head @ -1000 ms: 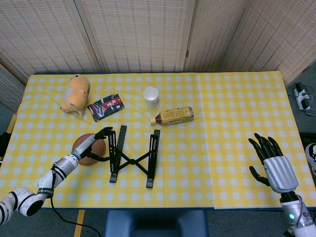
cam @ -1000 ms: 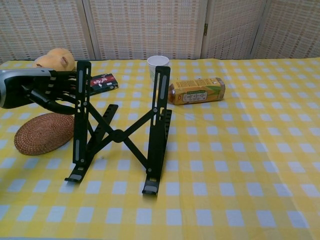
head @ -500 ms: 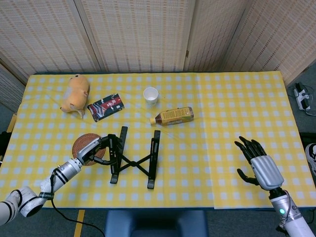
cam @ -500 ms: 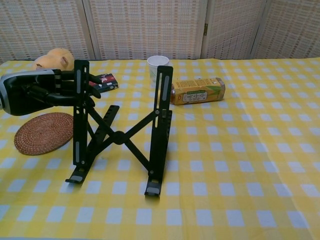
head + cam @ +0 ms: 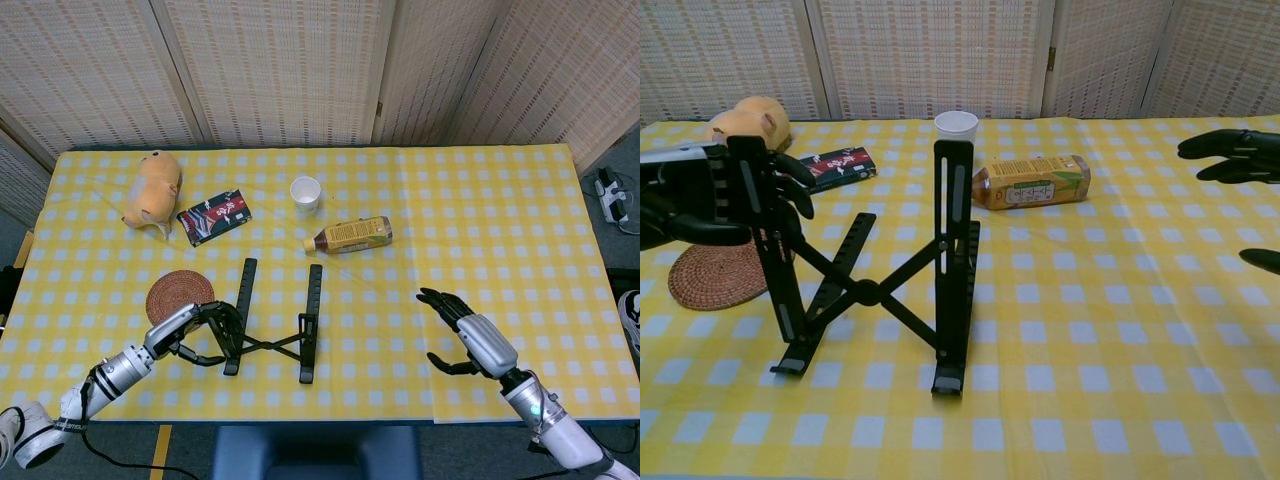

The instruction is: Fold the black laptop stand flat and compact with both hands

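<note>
The desk (image 5: 480, 200) carries the black laptop stand (image 5: 270, 325), propped open on its crossed braces between the two hands. The left hand (image 5: 700, 195) has its fingers (image 5: 780, 185) clenched around the stand's near-side rail, likely to steady it. The right hand (image 5: 470, 335) hovers well apart, fingers released and holding nothing, apparently headed for the opposite rail.

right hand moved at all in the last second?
Yes. In the head view the right hand has swung left across the yellow checked tablecloth, in from its right edge toward the laptop stand, open and empty.
</note>
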Tool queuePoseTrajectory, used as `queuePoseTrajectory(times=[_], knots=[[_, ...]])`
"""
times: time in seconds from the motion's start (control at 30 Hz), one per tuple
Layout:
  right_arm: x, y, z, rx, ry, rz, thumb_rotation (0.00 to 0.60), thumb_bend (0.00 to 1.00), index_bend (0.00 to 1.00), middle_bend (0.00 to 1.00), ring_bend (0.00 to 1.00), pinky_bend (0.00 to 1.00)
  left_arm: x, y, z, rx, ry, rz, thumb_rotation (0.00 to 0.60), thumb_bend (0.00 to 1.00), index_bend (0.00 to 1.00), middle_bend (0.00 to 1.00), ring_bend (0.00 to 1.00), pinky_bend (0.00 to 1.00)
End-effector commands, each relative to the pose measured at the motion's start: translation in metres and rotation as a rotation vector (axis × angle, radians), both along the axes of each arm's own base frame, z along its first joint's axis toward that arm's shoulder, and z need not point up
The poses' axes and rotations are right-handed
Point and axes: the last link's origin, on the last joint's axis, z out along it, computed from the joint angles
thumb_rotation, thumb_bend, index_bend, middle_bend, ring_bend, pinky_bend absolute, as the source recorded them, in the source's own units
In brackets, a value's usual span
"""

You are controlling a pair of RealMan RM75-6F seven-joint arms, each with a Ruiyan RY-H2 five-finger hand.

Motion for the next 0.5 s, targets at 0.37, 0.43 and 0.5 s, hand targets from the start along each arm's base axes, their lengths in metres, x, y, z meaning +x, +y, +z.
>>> queuePoseTrajectory(times=[0.37, 0.43, 0.5], knots=[[0.073, -0.025, -0.073, 0.436, -0.373, 0.059, 0.600, 0.40, 0.00, 0.08, 0.10, 0.00, -0.001, -0.024, 0.008, -0.001, 0.022, -0.062, 0.600, 0.22, 0.37, 0.43, 0.42, 0.33], [0.080, -0.028, -0.081, 0.459, -0.399, 0.062, 0.600, 0.40, 0.00, 0.08, 0.10, 0.00, -0.001, -0.026, 0.009, -0.002, 0.027, -0.068, 0.600, 0.22, 0.37, 0.43, 0.42, 0.33], [0.085, -0.030, -0.088, 0.474, -0.409, 0.068, 0.600, 0.39, 0.00, 0.08, 0.10, 0.00, -0.001, -0.027, 0.009, -0.001, 0.030, -0.071, 0.600, 0.22, 0.38, 0.43, 0.42, 0.33]])
